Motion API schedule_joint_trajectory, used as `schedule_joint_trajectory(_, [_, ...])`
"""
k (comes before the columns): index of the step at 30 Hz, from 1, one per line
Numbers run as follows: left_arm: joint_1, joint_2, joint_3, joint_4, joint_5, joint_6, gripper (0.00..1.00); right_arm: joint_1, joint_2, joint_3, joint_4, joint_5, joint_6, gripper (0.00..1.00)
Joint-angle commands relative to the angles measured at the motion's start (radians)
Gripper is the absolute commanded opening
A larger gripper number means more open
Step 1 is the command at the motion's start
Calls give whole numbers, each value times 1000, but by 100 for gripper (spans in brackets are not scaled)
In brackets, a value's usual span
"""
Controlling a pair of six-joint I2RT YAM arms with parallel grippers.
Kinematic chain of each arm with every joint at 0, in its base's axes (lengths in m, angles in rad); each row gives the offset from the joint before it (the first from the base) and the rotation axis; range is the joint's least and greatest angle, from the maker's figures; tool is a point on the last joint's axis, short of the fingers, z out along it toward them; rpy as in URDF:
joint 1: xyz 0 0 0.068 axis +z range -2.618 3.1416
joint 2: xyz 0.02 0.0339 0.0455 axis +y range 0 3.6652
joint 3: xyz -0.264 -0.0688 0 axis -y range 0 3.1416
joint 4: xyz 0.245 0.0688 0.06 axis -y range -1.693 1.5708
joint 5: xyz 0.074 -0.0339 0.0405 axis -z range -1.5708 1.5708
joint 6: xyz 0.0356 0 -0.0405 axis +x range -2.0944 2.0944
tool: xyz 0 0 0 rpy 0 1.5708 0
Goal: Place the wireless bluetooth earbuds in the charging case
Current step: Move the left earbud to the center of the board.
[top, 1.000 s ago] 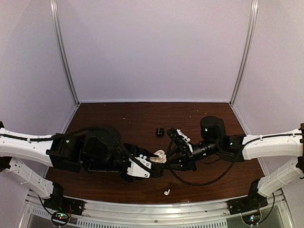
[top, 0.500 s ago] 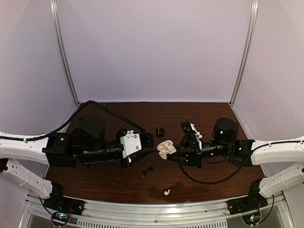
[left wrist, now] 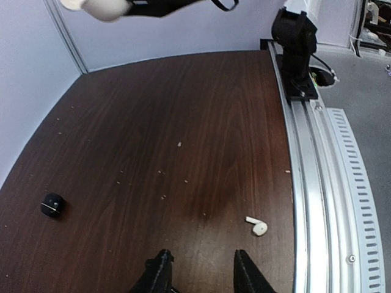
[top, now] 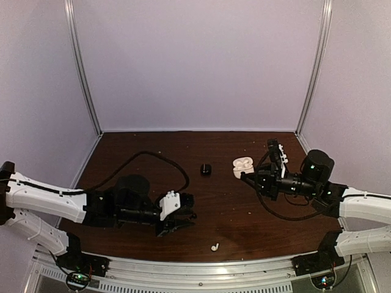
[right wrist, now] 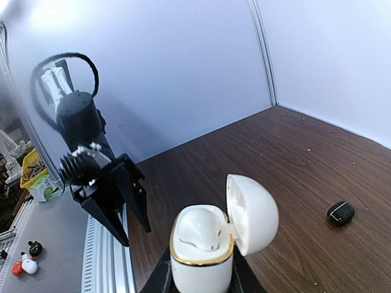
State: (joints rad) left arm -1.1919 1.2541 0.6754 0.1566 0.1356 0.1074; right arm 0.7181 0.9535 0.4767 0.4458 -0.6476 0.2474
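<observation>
- Right gripper [right wrist: 200, 278]: jaws pinch the white charging case [right wrist: 204, 244] by its base, lid swung open. It is held over the table [top: 153, 152] toward the far right corner.
- Left gripper [left wrist: 200, 274]: jaws spread, empty, low near the front edge.
- One white earbud [left wrist: 257, 226] lies loose by the front edge, just ahead of the left gripper. A small black object [top: 206, 169] sits mid-table.
- Step, as judged: fetching an earbud. Next, the left gripper needs a fine, centred pinch on that tiny bud, then a carry to the case.
</observation>
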Motion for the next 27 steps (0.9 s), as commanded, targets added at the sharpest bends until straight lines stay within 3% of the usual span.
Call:
schedule_joint_trajectory(1, [-49, 119, -68, 237, 71, 7, 36, -32, -68, -36, -13, 20, 45, 0])
schedule_joint_trajectory(9, [-144, 418, 29, 242, 81, 87, 43, -50, -110, -54, -47, 22, 43, 0])
schedule_joint_trajectory(19, [-141, 570, 113, 276, 42, 84, 40, -65, -137, -69, -58, 9, 42, 0])
schedule_joint_trajectory(27, [-83, 605, 112, 310, -43, 46, 34, -74, -158, -70, -84, 9, 39, 0])
